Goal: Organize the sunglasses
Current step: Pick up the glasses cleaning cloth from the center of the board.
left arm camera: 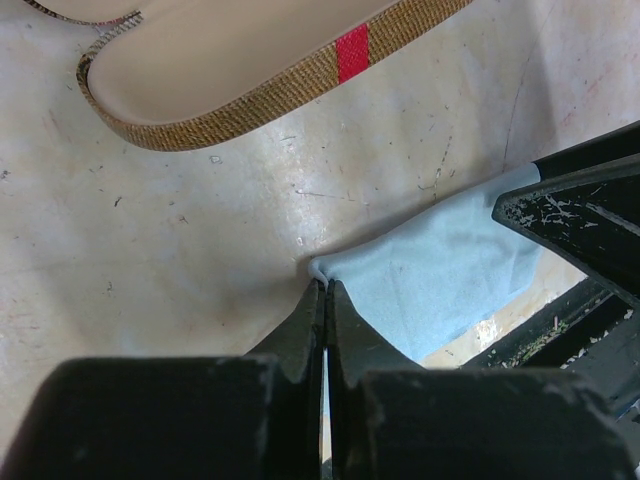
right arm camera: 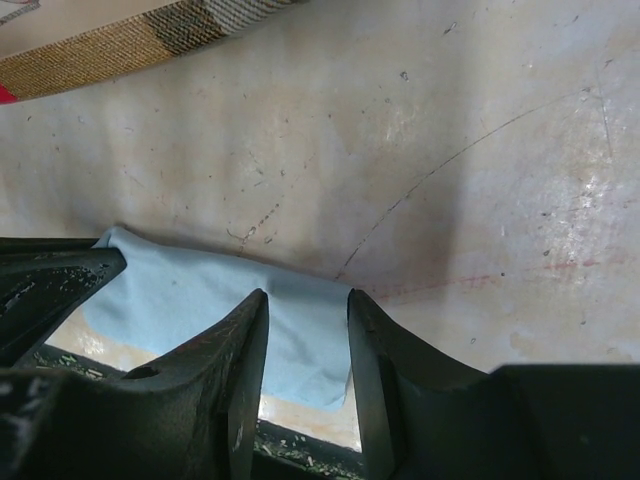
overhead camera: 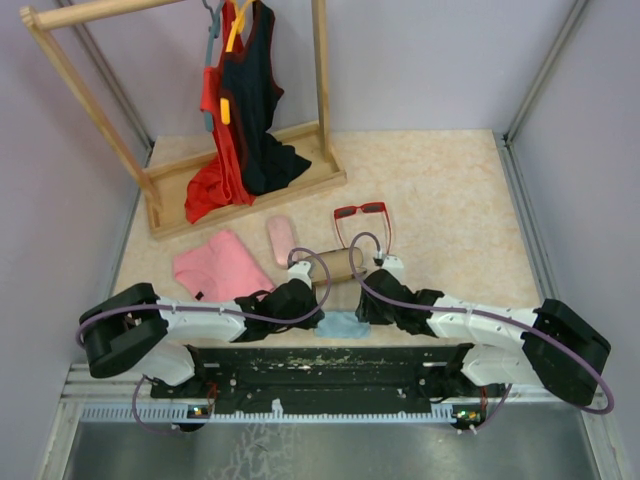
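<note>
Lying at the tabletop's near edge, a blue cloth is clamped by the left gripper. The right gripper is held apart.

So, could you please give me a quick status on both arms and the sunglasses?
Left end effector shut on light blue cloth corner. Right end effector open, straddling the cloth's edge. Red sunglasses untouched, beyond the open brown case.

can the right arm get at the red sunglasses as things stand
Probably yes: its fingers are open, gripping nothing, and the red sunglasses lie uncovered just beyond the brown case.
</note>
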### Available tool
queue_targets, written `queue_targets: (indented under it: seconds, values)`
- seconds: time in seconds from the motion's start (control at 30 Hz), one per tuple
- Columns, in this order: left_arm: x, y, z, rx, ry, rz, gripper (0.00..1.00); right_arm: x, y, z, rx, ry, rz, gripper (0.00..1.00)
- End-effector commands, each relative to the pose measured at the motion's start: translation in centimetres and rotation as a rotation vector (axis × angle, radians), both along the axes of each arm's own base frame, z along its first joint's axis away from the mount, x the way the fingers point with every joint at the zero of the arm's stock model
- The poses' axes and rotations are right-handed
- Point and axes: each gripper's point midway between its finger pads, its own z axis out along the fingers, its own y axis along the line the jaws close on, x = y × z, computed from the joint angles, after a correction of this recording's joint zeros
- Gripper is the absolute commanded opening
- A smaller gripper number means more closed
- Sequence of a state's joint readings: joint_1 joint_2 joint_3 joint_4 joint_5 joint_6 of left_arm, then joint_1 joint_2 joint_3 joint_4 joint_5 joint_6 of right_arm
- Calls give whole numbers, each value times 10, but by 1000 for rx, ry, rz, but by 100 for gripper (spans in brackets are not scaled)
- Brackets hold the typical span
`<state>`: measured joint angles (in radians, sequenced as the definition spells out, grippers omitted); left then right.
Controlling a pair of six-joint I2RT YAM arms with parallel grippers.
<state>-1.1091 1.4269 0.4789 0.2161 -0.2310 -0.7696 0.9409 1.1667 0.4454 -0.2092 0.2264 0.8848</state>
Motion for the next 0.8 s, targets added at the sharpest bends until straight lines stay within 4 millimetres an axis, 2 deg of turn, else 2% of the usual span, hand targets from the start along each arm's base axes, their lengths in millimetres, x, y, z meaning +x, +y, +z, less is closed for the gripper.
queue_targets:
  seconds: [0.0,0.23,0.6,0.77]
  values:
    - [-4,9,-8,40,7,-4,0,4,-5,0,2,-14,-47,37]
    - [-4,7,-7,39,5,-10,0,2,-8,-7,-21,1,-47,32]
    - [-5,4,-6,20,1,-24,0,-1,-10,-12,-17,4,-42,0]
    - [-6,1,-1,-3,-5,-36,0,3,-3,-3,29,-37,-22,0]
